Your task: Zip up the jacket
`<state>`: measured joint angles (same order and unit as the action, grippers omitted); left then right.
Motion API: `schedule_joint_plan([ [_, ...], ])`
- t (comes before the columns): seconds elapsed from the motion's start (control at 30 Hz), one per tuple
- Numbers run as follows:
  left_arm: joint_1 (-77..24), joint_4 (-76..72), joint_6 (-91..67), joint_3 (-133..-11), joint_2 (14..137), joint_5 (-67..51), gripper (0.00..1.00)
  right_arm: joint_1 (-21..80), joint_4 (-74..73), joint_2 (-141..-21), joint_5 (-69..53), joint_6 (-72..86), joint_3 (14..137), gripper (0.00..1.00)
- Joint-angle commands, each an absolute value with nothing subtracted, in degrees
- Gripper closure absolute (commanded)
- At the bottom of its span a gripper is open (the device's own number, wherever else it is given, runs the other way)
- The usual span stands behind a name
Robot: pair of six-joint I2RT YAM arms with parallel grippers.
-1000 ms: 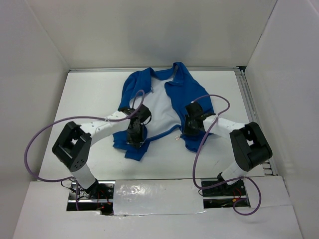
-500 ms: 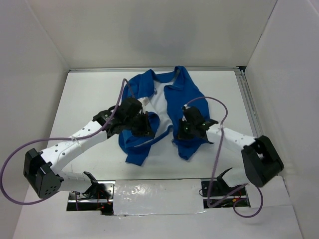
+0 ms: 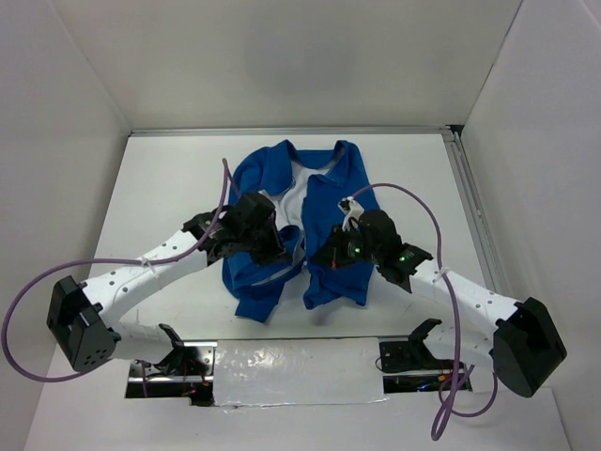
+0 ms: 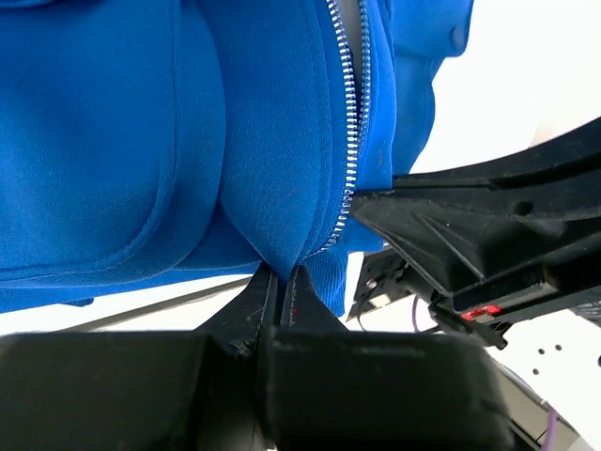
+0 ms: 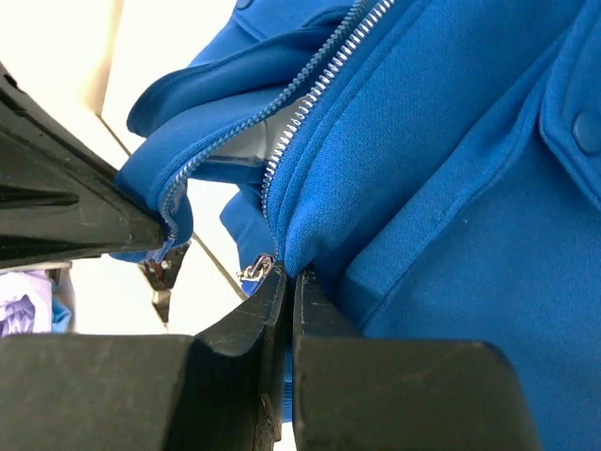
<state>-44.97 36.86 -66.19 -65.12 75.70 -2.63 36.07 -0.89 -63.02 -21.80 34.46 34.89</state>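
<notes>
The royal-blue jacket (image 3: 331,193) lies on the white table with its two front panels drawn close and a strip of white lining showing between them. My left gripper (image 3: 279,252) is shut on the lower edge of the left panel (image 4: 272,188), beside its silver zipper teeth (image 4: 349,141). My right gripper (image 3: 331,256) is shut on the lower edge of the right panel (image 5: 423,160), right beside the zipper slider (image 5: 255,271). Both panels are lifted a little at the grippers. The two grippers are close together near the jacket's hem.
White walls enclose the table (image 3: 160,188) on the left, back and right. A metal rail (image 3: 470,202) runs along the right edge. Purple cables (image 3: 413,197) loop over both arms. The arm bases sit at the near edge.
Both grippers have pulled the front panels inward toward each other, closing most of the white lining gap. The right gripper has moved left and nearer; the jacket has bunched narrower.
</notes>
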Motion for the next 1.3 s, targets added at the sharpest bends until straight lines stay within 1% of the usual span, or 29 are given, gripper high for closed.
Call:
schedule_joint_plan([
  [0.0,-45.1,33.8,-68.8,-64.5,72.5,-0.4,1.0,36.7,3.4,-60.3,-24.0,34.9,36.6,1.0],
  [0.03,-45.1,33.0,-68.1,-64.1,72.0,-0.3,1.0,36.8,-1.8,-61.3,-22.5,33.2,37.2,1.0],
  [0.1,-44.8,31.9,-67.8,-62.6,71.5,-0.4,1.0,38.1,-7.2,-64.2,-19.4,31.8,38.1,0.99],
  [0.23,-44.7,29.0,-64.9,-58.0,72.3,-0.4,1.0,43.1,-11.7,-70.1,-12.9,31.1,38.3,0.95],
  [0.37,-44.6,25.7,-63.5,-51.2,76.4,-4.8,1.0,48.2,-15.9,-75.1,-4.0,32.3,40.8,0.83],
  [0.5,-44.8,23.8,-64.7,-47.6,79.7,-7.5,1.0,52.3,-18.5,-76.8,-0.4,34.2,44.0,0.79],
  [0.53,-44.9,23.7,-65.2,-47.1,80.4,-7.6,1.0,53.0,-19.0,-76.8,-0.3,34.2,44.6,0.73],
  [0.57,-45.1,23.5,-65.5,-46.8,80.3,-7.6,1.0,53.4,-19.8,-77.0,-0.2,34.4,45.3,0.68],
  [0.6,-45.3,23.0,-65.7,-46.3,80.3,-7.1,1.0,54.6,-20.4,-77.4,1.6,34.9,46.5,0.67],
  [0.63,-45.4,22.7,-65.7,-46.1,80.0,-7.0,1.0,55.1,-21.5,-77.9,2.2,35.1,47.0,0.61],
  [0.73,-45.5,22.7,-66.2,-45.2,79.1,-6.1,1.0,57.5,-23.3,-79.0,5.7,36.7,48.8,0.54],
  [0.97,-45.5,23.9,-68.4,-42.5,76.4,-3.8,1.0,60.1,-27.9,-84.1,11.8,44.2,53.9,0.53],
  [1.07,-45.5,24.2,-68.6,-41.8,75.4,-3.6,1.0,61.7,-32.7,-86.3,17.8,49.6,56.2,0.5],
  [1.1,-45.5,24.2,-68.6,-41.7,75.1,-3.5,1.0,62.1,-33.5,-86.5,20.3,50.6,56.5,0.46],
  [1.17,-45.6,23.6,-68.4,-41.4,75.0,-3.9,1.0,63.5,-35.8,-87.1,22.5,53.9,57.4,0.43],
  [1.27,-45.6,22.9,-67.9,-41.3,74.5,-4.2,1.0,64.4,-37.3,-88.6,24.8,56.2,58.4,0.42],
])
